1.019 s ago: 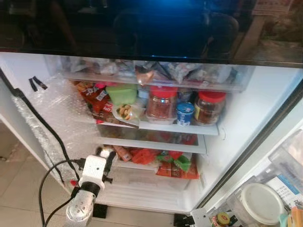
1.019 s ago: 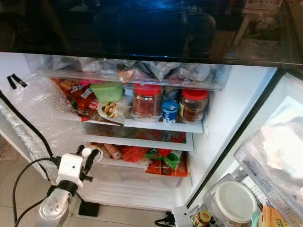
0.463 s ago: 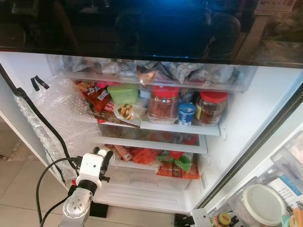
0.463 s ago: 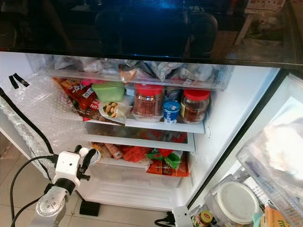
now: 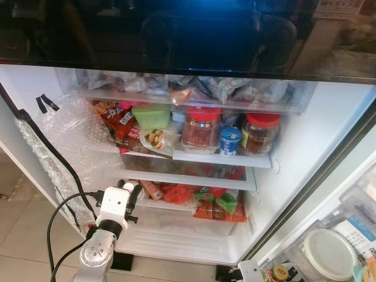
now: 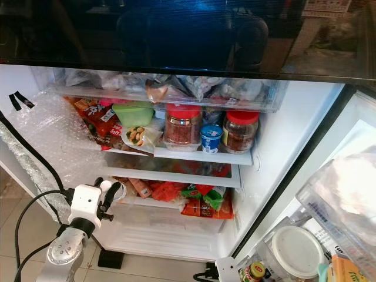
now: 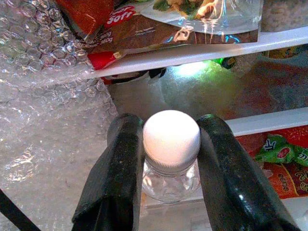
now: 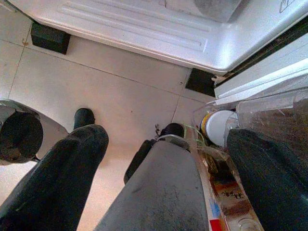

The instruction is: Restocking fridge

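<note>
Lower left of frame: left gripper (image 7: pixel 171 159) clamped on white-capped clear bottle (image 7: pixel 172 154) beside open fridge (image 5: pixel 305 147) bubble wrap (image 5: pixel 70 147); right gripper (image 8: pixel 159 178) spread open above floor tiles (image 8: pixel 120 91).

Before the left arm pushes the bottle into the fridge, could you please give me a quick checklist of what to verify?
1. Grip: left claw shut on the clear bottle just below its white cap: ok.
2. Fridge door open, shelves in reach: ok.
3. Middle shelf: crowded with red-lidded jars and packets, no free spot: not ok.
4. Lower shelf ahead of the claw: snack packets on it; free spot: cannot tell.
5. Black cable hangs close to the left arm: not ok.
6. Right claw low over the floor, away from the shelves: ok.
</note>
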